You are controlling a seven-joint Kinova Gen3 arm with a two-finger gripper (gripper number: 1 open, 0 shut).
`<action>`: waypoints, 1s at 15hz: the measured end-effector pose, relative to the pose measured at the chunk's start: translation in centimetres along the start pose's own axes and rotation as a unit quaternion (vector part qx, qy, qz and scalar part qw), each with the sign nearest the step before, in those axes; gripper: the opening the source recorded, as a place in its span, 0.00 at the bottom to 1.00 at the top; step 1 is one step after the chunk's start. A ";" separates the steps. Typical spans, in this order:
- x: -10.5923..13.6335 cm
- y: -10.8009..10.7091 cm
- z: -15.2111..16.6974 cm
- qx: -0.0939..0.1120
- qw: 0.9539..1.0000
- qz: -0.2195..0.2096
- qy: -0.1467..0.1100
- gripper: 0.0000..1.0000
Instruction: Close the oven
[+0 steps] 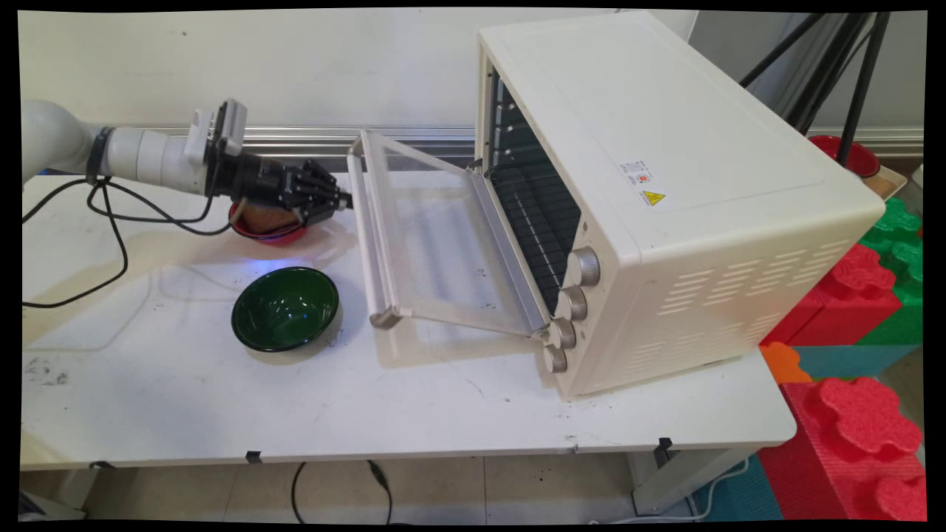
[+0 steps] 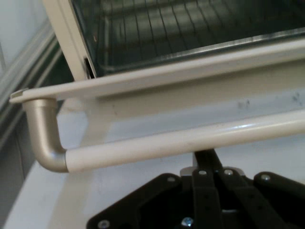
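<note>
Jaws closed, tips together, the black two-finger gripper meets the cream tubular handle bar of the half-lowered glass oven door. The bar looks rigid and smooth (likely slippery under closed tips). Its mid-span, away from the metal elbows, seems the surest hold, and the pane wants gentleness. Under the wrist sits a red bowl. Beyond the door, the cream toaster oven stands on the white surface.

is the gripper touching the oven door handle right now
Cannot tell. In the hand view the gripper meets the handle from below, hiding any gap; the main view is no clearer.
</note>
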 end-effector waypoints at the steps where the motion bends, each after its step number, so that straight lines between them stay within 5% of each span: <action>1: 0.3 -0.1 -0.1 0.002 1.000 0.001 0.007 0.00; 15: 8.2 -2.8 1.7 0.028 0.994 -0.014 0.107 0.00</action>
